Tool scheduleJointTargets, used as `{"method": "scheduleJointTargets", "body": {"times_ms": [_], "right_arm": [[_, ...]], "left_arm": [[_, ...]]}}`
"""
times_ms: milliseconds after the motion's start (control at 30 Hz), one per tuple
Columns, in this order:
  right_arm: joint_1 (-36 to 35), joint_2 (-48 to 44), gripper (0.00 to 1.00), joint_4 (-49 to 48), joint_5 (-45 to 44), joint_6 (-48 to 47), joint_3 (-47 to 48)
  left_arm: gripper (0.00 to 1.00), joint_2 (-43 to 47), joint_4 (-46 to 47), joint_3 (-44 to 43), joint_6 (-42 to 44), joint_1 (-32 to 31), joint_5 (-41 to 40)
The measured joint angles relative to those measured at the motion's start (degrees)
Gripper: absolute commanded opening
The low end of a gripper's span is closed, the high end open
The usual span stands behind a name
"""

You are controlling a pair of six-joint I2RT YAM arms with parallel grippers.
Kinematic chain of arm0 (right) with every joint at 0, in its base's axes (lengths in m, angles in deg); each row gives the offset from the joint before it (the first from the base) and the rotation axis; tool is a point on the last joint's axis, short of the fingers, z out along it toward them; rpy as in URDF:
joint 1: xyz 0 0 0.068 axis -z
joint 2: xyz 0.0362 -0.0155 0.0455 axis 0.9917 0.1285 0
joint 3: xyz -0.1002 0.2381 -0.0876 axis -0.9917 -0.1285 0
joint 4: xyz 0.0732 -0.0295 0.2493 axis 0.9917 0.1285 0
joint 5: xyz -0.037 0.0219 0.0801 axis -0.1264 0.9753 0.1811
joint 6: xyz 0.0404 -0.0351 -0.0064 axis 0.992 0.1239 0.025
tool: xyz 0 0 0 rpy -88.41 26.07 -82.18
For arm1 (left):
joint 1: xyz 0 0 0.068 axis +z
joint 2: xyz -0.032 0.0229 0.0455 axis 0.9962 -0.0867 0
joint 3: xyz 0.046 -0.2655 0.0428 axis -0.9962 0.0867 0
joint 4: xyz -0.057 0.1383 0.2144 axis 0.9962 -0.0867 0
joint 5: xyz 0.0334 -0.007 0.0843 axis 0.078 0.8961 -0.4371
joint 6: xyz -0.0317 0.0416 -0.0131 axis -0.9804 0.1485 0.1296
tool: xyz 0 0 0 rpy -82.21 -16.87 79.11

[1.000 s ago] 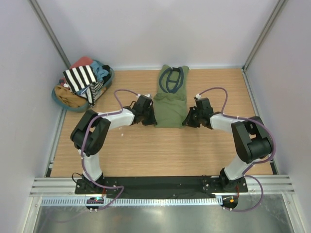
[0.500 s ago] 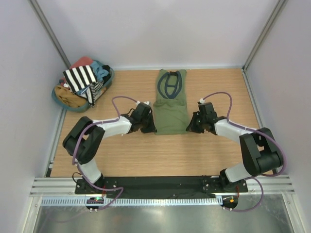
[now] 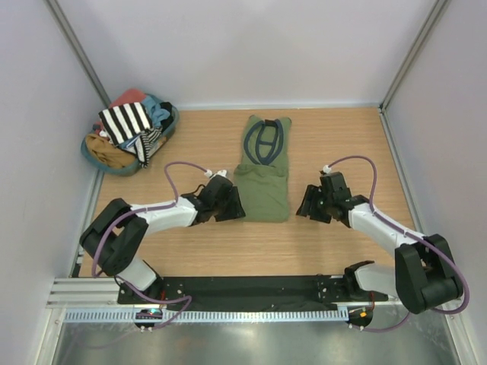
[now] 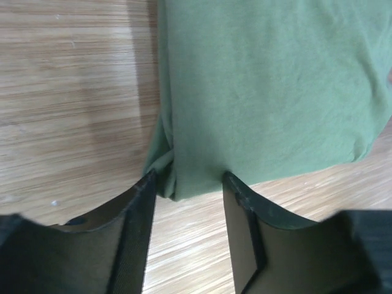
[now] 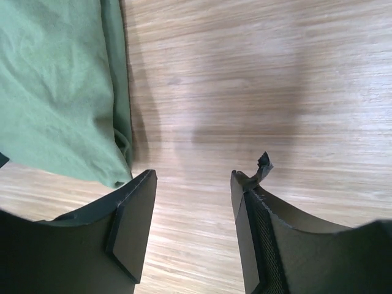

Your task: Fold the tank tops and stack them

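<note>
The olive green tank top (image 3: 263,182) lies folded lengthwise in the middle of the table, its dark-trimmed neckline at the far end. My left gripper (image 3: 236,207) is open at its near left corner; in the left wrist view that corner of the green top (image 4: 263,92) lies loosely between the open left gripper's (image 4: 187,182) tips. My right gripper (image 3: 303,207) is open just right of the near right corner, with only bare wood between the fingers of the right gripper (image 5: 193,177) and the green cloth (image 5: 55,92) beside it. The black-and-white striped tank top (image 3: 125,122) lies on a pile in the basket.
A blue basket (image 3: 93,157) stands at the far left corner of the table, holding salmon-red (image 3: 128,96), light blue (image 3: 158,110) and tan garments under the striped one. White walls with metal posts close in the table on three sides.
Both grippers moved toward the near edge, dragging the green top's hem with them. Both then opened and let go of the cloth.
</note>
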Motion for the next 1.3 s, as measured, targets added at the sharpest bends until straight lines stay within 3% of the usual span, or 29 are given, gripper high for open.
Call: {"method": "scheduleJointTargets", "body": {"times_ms": [167, 267, 467, 733, 833, 900, 1000, 1033, 1100, 1133, 1200, 1300], "right_arm": [[0.0, -1.8, 0.58, -1.6, 3.7, -1.1, -1.9], [-0.9, -1.8, 0.64, -3.0, 6.8, -2.1, -2.4], [-6.3, -1.2, 0.69, -5.8, 8.8, -3.1, -2.4], [-9.1, 5.0, 0.64, -8.5, 8.1, -2.9, -1.0], [-9.8, 6.7, 0.58, -9.9, 7.7, -2.8, -0.2], [-10.1, 7.9, 0.49, -10.8, 7.5, -2.8, 0.3], [-10.4, 10.1, 0.35, -11.2, 7.3, -2.6, 1.6], [-10.7, 10.4, 0.32, -11.2, 7.0, -2.5, 1.7], [-11.3, 10.6, 0.19, -10.9, 6.4, -2.6, 1.7], [-11.5, 10.6, 0.16, -10.8, 6.2, -2.4, 1.7], [-11.7, 10.5, 0.01, -10.7, 5.7, -2.5, 1.7], [-11.8, 10.0, 0.01, -10.1, 5.1, -2.5, 1.7]], "left_arm": [[0.59, 2.0, -0.7, 0.7, 0.0, -1.7, -1.8], [0.61, 2.1, -1.0, 0.7, 0.3, -2.8, -2.2], [0.63, 3.0, -2.5, 0.7, 1.4, -3.1, -3.0], [0.63, 4.1, -5.3, 0.6, 2.7, -3.1, -5.1], [0.61, 3.5, -6.0, -0.3, 3.6, -3.1, -5.1], [0.58, 2.0, -6.1, -1.6, 4.3, -3.1, -5.1], [0.51, -0.3, -5.6, -2.7, 4.6, -3.1, -4.7], [0.41, -0.7, -5.3, -3.0, 4.5, -3.1, -4.5], [0.29, -1.5, -4.6, -3.1, 4.4, -3.1, -4.1], [0.16, -1.8, -4.2, -3.1, 4.4, -3.1, -4.0], [0.03, -2.4, -3.7, -3.1, 4.2, -3.1, -3.7], [0.0, -2.7, -2.7, -2.9, 4.5, -3.1, -3.0]]}}
